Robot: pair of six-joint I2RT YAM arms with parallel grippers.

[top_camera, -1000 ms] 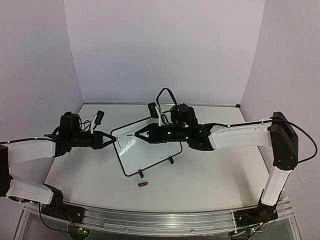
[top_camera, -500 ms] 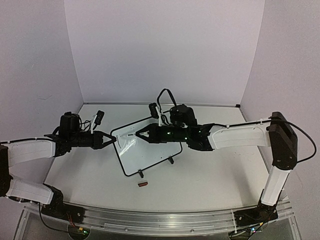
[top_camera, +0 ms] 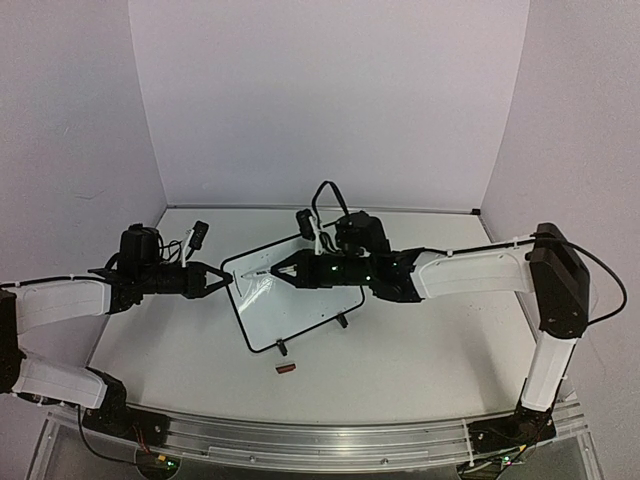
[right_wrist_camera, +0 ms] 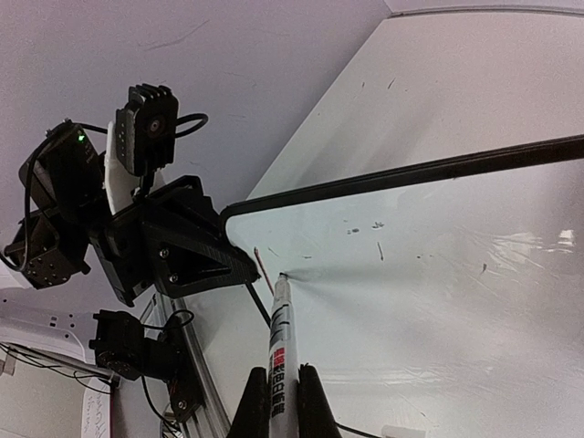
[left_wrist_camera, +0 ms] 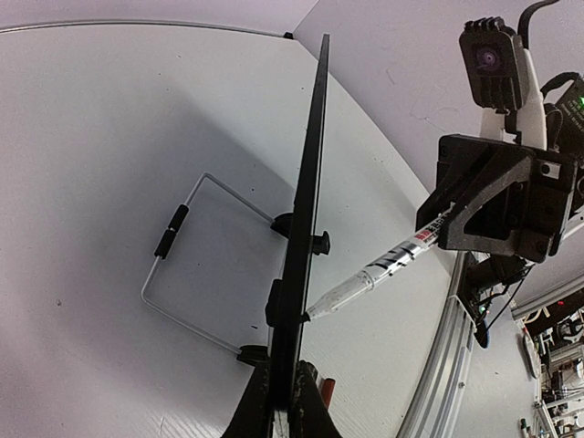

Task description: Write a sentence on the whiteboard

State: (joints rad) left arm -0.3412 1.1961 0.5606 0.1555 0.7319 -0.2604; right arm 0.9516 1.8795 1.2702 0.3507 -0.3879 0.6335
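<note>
The whiteboard (top_camera: 300, 300) stands tilted on the table on its two black feet. My left gripper (top_camera: 224, 283) is shut on its left rim; in the left wrist view (left_wrist_camera: 281, 367) the board (left_wrist_camera: 308, 182) shows edge-on between the jaws. My right gripper (top_camera: 287, 270) is shut on a white marker (right_wrist_camera: 278, 333) whose tip touches the board face (right_wrist_camera: 438, 301) near its upper left corner. The marker also shows in the left wrist view (left_wrist_camera: 383, 269). No readable sentence shows, only a short stroke (right_wrist_camera: 263, 265) and a few small specks (right_wrist_camera: 365, 228).
A small red eraser lies on the table in front of the board. The board's wire stand (left_wrist_camera: 182, 274) rests on the table behind it. Purple walls close the back and sides. A metal rail (top_camera: 320, 440) runs along the near edge.
My right gripper and the marker have shifted slightly left along the board's upper part. The left gripper and the board have not moved.
</note>
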